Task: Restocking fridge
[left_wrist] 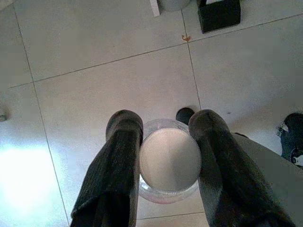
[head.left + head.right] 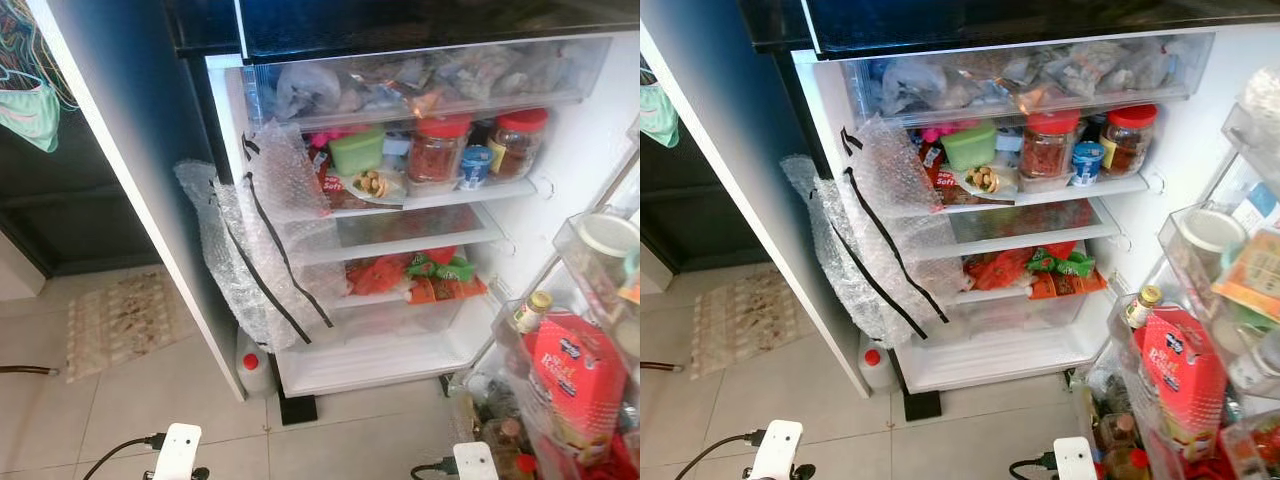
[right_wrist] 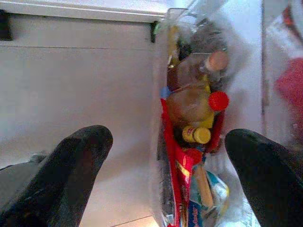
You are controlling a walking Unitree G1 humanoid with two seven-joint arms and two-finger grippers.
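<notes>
My left gripper (image 1: 165, 120) hangs low over the tiled floor, shut on a clear round jar (image 1: 169, 161) with a white top, one black finger on each side. My right gripper (image 3: 168, 139) is open with nothing between its fingers, beside the lowest door bin (image 3: 189, 142) packed with bottles and packets. The open fridge (image 2: 420, 200) stands ahead. Its upper shelf holds red-lidded jars (image 2: 438, 150), a green tub (image 2: 357, 150) and a plate of food (image 2: 372, 184). Below it is a bare glass shelf (image 2: 410, 228), then red and green packets (image 2: 420, 272).
Bubble wrap with black tape (image 2: 265, 250) hangs over the fridge's left side. The door shelves on the right hold a red carton (image 2: 575, 380) and a small bottle (image 2: 533, 310). A red-capped jug (image 2: 254, 368) and a black block (image 2: 296, 408) sit on the floor. A mat (image 2: 120, 320) lies left.
</notes>
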